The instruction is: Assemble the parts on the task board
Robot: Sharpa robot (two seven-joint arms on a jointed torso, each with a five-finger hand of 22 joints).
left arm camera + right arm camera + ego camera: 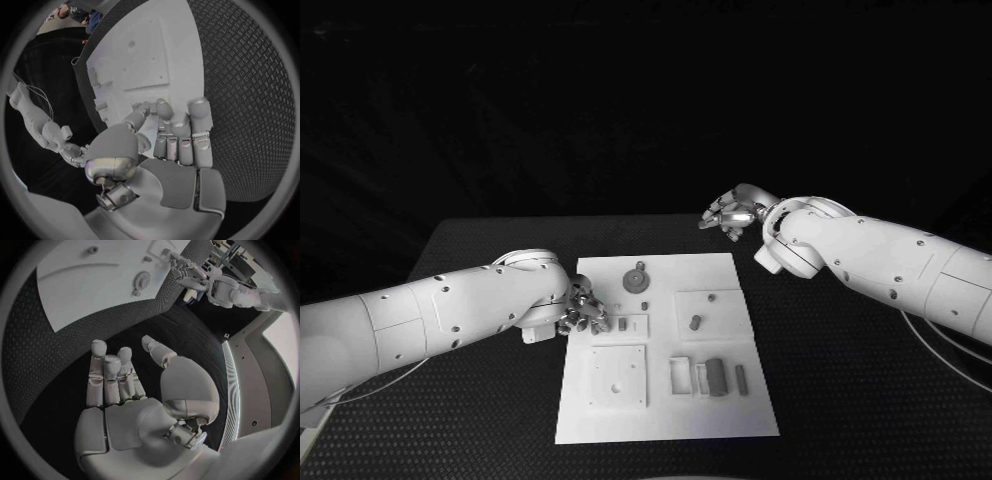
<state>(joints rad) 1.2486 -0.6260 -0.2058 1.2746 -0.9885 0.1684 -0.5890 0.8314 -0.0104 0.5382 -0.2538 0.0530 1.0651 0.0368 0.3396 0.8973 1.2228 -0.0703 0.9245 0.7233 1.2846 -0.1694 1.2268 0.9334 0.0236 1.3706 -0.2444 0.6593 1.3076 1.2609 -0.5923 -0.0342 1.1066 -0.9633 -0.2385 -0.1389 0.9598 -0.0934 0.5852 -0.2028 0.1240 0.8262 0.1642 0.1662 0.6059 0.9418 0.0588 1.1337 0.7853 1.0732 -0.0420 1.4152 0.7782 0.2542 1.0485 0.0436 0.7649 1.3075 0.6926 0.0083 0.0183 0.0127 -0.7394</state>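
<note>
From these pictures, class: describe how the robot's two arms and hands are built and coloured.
Both arms are smooth white shells with small dark dots along them. The left arm and right arm each end in a silver hand: left hand, right hand. The fingers are grey-silver and segmented, with rounded tips. A thin pale cable hangs under each arm.

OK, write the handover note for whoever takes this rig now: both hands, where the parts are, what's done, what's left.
Left hand: over the task board's left edge, fingers nearly closed, most likely holding a small part.
Right hand: raised beyond the board's far right corner, over the black table, holding nothing.
Parts: gear-like piece near the far edge; small peg in the right middle plate; dark pieces grouped at right near side.
Done: cannot tell that anything is assembled.
Left: pick up and fit the parts.
</note>
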